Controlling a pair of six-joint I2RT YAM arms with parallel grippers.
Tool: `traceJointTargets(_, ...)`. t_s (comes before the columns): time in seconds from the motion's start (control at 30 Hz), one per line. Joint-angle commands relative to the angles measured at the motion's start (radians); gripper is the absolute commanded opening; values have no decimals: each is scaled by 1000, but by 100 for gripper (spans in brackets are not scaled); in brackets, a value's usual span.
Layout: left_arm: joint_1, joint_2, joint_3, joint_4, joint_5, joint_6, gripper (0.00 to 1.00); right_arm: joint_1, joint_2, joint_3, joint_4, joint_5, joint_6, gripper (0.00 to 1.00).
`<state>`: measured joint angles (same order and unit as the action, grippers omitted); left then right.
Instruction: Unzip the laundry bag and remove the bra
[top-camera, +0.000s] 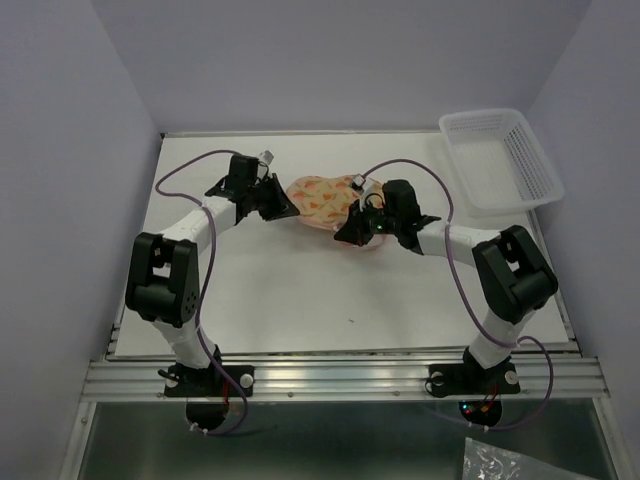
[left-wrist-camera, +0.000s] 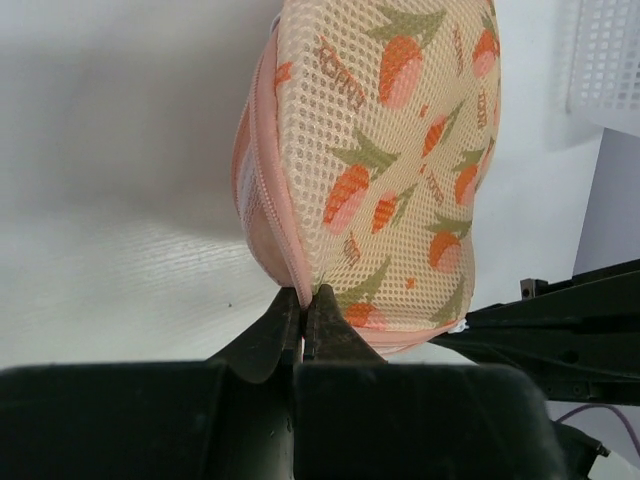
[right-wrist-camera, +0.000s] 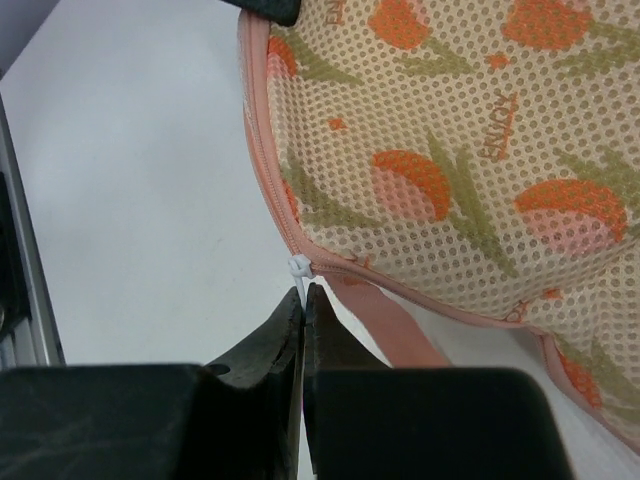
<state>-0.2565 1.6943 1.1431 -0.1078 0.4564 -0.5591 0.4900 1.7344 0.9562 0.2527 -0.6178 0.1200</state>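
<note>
Mesh laundry bag (top-camera: 320, 200) | left gripper (left-wrist-camera: 305, 310) pinches near end; right gripper (right-wrist-camera: 302, 300) pinches zip pull (right-wrist-camera: 298, 267)

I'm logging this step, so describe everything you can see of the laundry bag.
The laundry bag is a soft mesh pouch, cream with orange-pink tulips, green leaves, edged by a pink zip that is partly open. It is between the arms toward the far side of the table. The left gripper is shut on its pink edge at one end; the right gripper pinches the white zip pull at the other, beside a pink loop. Contents cannot be seen.
</note>
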Motion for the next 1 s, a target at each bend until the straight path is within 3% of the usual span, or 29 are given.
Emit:
traceJointTargets(0.0, 103, 13, 90, -56, -182, 232, 0, -70, 40, 53, -242, -62, -215, 1)
traceJointTargets(0.2, 125, 42, 138, -86, -220, 258, 0, -70, 68, 65, -299, -27, -279, 1)
traceJointTargets(0.5, 137, 73, 155, -78, -188, 264, 0, -70, 62, 87, -352, -152, -303, 1)
traceJointTargets(0.63, 137, 68, 165, -92, -271, 295, 0, -70, 77, 130, -424, -18, -222, 1)
traceJointTargets(0.77, 125, 48, 133, -43, -185, 297, 0, -59, 54, 164, -370, -207, -99, 1)
traceJointTargets(0.87, 102, 44, 125, -46, -183, 271, 0, 28, 59, 190, -316, -186, -4, 1)
traceJointTargets(0.9, 88, 44, 130, -52, -183, 262, 1, 47, 65, 200, -316, -171, 24, 1)
traceJointTargets(0.97, 66, 38, 141, -67, -176, 231, 26, 94, 85, 202, -270, -88, 107, 1)
